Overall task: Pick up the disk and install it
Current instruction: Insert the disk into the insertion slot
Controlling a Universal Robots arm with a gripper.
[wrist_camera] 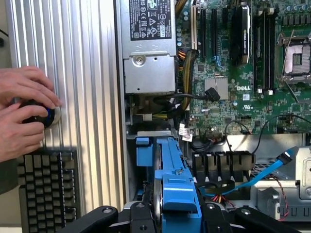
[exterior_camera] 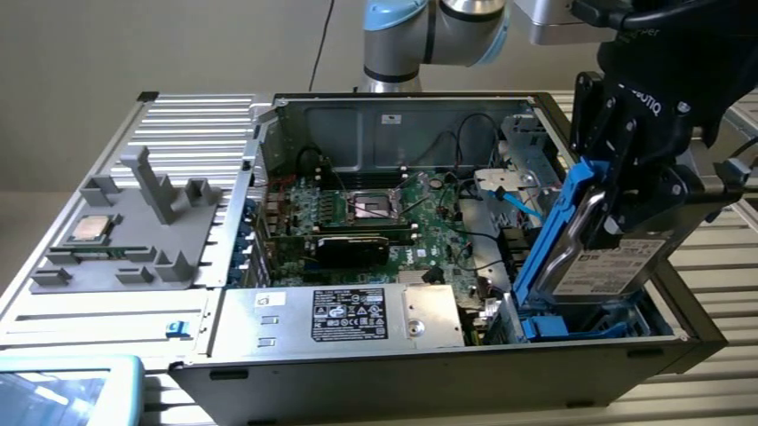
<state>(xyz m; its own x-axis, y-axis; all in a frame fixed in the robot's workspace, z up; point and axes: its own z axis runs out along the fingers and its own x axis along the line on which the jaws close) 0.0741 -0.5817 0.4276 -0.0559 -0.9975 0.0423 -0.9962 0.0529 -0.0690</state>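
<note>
Where the ribbed bench (exterior_camera: 190,124) lies farthest to the exterior view's left of the gripper (exterior_camera: 622,209), a grey plastic holder (exterior_camera: 148,253) carries a small square CPU chip (exterior_camera: 92,229). Nearer the gripper stands the open computer case (exterior_camera: 355,377), with a silver box (exterior_camera: 355,315) bearing a black label at its front wall and the green motherboard (exterior_camera: 397,226) behind it. A light blue cable (exterior_camera: 521,209) hangs just beside the gripper. The gripper is clamped on the disk (exterior_camera: 604,262), which stands steeply tilted with its blue frame towards the motherboard and its lower end at the blue drive bay (exterior_camera: 569,327) directly below; whether it touches the bay I cannot tell. In the wrist view, the gripper (wrist_camera: 175,213) pinches the disk (wrist_camera: 172,179) edge-on, while well apart a person's hands (wrist_camera: 24,92) rest on a dark round knob (wrist_camera: 43,116) beside a keyboard (wrist_camera: 48,189).
</note>
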